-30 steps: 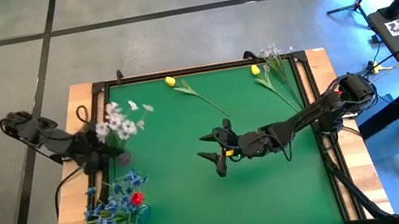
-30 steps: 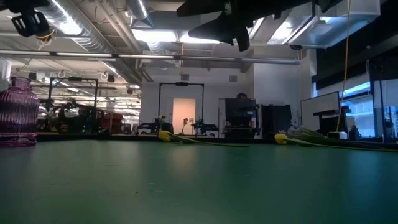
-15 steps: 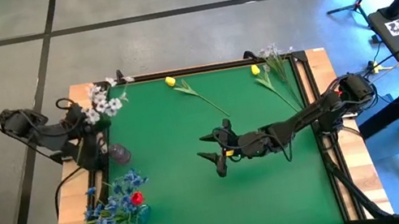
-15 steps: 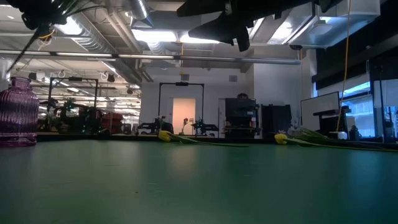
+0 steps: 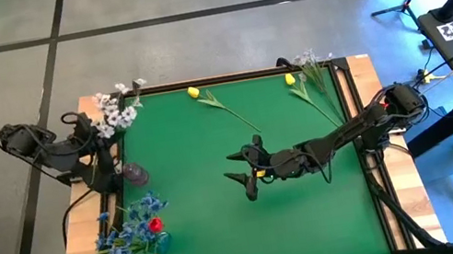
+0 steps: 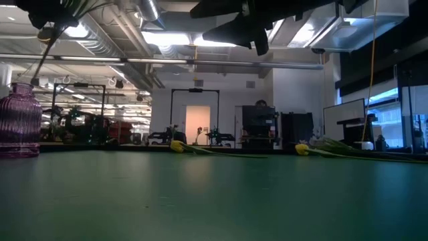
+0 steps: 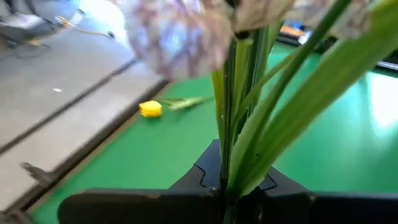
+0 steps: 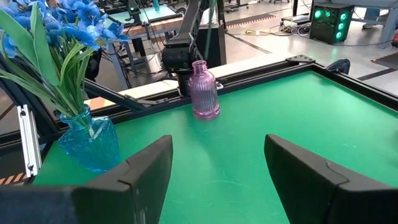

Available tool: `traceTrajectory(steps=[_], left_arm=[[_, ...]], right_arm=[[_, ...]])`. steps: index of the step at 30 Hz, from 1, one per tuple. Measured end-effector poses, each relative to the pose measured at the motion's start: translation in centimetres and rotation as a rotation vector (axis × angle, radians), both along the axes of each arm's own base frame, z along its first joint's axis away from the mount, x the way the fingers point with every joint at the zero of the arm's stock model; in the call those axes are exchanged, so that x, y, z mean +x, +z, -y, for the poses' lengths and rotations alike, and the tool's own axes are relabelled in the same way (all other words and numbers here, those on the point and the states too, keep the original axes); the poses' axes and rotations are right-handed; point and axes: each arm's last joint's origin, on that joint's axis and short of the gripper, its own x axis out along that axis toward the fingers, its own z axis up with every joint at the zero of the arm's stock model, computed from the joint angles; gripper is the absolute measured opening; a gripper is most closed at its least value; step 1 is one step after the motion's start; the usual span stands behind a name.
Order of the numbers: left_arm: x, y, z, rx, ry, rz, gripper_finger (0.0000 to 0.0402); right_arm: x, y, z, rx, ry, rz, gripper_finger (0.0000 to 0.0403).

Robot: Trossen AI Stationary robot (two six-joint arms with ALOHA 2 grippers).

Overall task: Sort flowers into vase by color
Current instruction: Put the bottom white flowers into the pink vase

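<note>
My left gripper (image 5: 100, 138) is shut on a white and pale lilac blossom cluster (image 5: 117, 111), high over the table's far left corner, beside the purple vase (image 5: 135, 173). The vase stands on its base and also shows in the low view (image 6: 19, 120). My right gripper (image 5: 246, 177) hangs open and empty above the table's middle. Two yellow tulips (image 5: 193, 92) (image 5: 290, 79) and another pale cluster (image 5: 308, 60) lie along the far edge. Blue blossoms (image 5: 128, 233) stand in a blue vase (image 8: 93, 142), with red tulip heads (image 5: 155, 225) beside them. My left gripper pinches the cluster's bundled green stems (image 7: 235, 177) between its two fingers, below the blossoms (image 7: 177, 34). The cluster is lifted clear of the table. The blossoms stand out beyond the fingers toward the far edge, and a thin stem end (image 6: 41, 59) hangs slanting below the gripper.
The green mat (image 5: 317, 214) has open room across its middle and near right. A raised black frame (image 5: 375, 175) borders it. Desks and cables stand beyond the right edge.
My left gripper has drawn back from above the purple vase toward the table's far left corner, still shut on the pale cluster. The blossoms have swung from over the vase out toward the far edge, and the stem end now hangs nearer the vase. The right arm has kept still.
</note>
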Motion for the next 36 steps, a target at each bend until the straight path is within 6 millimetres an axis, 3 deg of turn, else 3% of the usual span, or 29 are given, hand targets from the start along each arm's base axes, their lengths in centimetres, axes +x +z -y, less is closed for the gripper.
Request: traceTrajectory(steps=[11, 26, 36], left_arm=[[1.3, -2.1, 0.8, 0.007, -0.028, -0.041, 0.0012], [2.1, -1.6, 1.4, -0.1, -0.06, 0.057, 0.0012], [4.3, -3.8, 2.6, -0.057, -0.075, 0.124, 0.0012]], right_arm=[[0.0, 0.0, 0.0, 0.0, 0.0, -0.001, 0.0253], [0.0, -0.1, 0.0, -0.003, 0.001, -0.009, 0.0253], [0.0, -0.2, 0.0, -0.007, 0.001, -0.024, 0.0253]])
